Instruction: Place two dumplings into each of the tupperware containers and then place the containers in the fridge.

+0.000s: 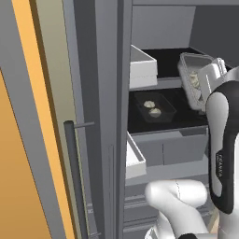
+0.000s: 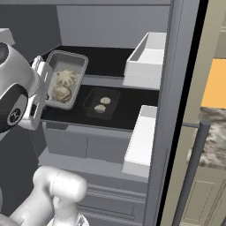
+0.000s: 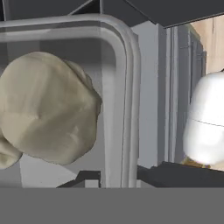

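Dumplings (image 3: pixel 46 111) loom close inside a tilted tupperware container (image 2: pixel 64 81) – pincer (image 2: pixel 42 86) clamped narrowly on its rim, in front of the fridge (image 1: pixel 161 123) shelves; further tilt could spill them.

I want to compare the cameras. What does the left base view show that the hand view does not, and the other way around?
Left base view alone: a second tupperware container with two dumplings resting on the fridge shelf, and white drawers. Hand view alone: a close look at two dumplings against the container's rim. Both: the tilted container at the gripper, in front of the fridge shelves.
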You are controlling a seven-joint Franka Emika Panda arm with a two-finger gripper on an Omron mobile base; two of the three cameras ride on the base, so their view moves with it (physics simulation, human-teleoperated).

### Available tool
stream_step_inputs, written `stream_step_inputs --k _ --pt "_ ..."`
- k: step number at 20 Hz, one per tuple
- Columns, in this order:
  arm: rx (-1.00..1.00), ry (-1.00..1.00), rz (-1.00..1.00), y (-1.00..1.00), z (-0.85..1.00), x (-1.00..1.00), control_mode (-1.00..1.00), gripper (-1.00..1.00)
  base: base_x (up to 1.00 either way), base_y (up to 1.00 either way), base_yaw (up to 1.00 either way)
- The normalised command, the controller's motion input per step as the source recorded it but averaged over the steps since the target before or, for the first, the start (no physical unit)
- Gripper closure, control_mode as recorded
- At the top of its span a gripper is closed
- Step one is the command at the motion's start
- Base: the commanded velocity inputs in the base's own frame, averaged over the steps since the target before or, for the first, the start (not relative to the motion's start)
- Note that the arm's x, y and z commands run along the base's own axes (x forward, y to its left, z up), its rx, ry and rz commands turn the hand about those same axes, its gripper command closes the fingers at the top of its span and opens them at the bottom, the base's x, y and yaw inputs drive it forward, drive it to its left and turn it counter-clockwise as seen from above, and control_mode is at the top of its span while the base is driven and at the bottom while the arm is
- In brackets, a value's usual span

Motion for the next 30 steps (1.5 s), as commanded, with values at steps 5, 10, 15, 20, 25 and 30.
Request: stream_step_inputs --k 5,10,15,20,25,30 --pt "0.01 0.0 0.03 -0.03 0.12 0.85 -1.0 1.0 0.0 0.0 0.0" --pt "0.01 0.01 0.03 -0.06 0.24 0.81 -1.0 1.0 0.0 0.0 0.0" --pt "0.0 0.0 0.03 0.0 0.04 0.97 -1.0 1.0 0.0 0.0 0.0" --pt "0.0 0.0 0.05 0.0 0.0 0.97 -1.0 1.0 0.0 0.0 0.0" --pt "0.0 0.0 0.05 0.0 0.0 0.58 -1.0 1.0 0.0 0.0 0.0" --pt "0.0 0.0 0.02 0.0 -0.3 0.23 -1.0 1.0 0.0 0.0 0.0"
